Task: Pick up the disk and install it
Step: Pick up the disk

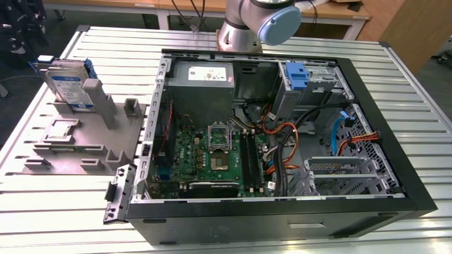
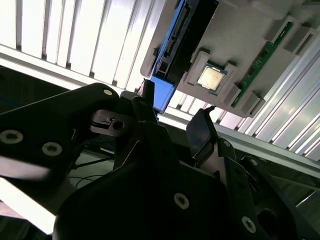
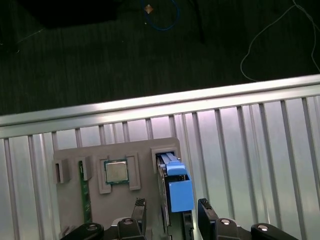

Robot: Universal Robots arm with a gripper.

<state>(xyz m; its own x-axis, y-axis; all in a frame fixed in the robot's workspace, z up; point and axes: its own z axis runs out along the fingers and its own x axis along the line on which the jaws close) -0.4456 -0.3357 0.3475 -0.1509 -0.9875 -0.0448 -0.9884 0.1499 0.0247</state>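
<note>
The disk [image 1: 69, 84] stands on edge in a slot of the grey holder [image 1: 84, 138] at the exterior view's left, its blue-and-white label facing out and a blue carrier around it. In the first wrist view I look down on the disk's blue carrier [image 3: 179, 190], which lies between my two dark fingertips [image 3: 139, 204]. My gripper [image 3: 172, 210] is open and hangs above the disk, apart from it. The second wrist view shows the gripper [image 2: 175, 117] with the disk's blue edge [image 2: 161, 95] close to one fingertip.
An open computer case [image 1: 282, 132] with motherboard [image 1: 215, 156], grey power-supply box [image 1: 201, 79] and a bare blue bracket [image 1: 298, 76] fills the table's middle. The holder also carries a processor chip [image 3: 116, 171] and a green memory stick [image 3: 84, 192]. The table edge [image 3: 150, 107] runs just beyond the holder.
</note>
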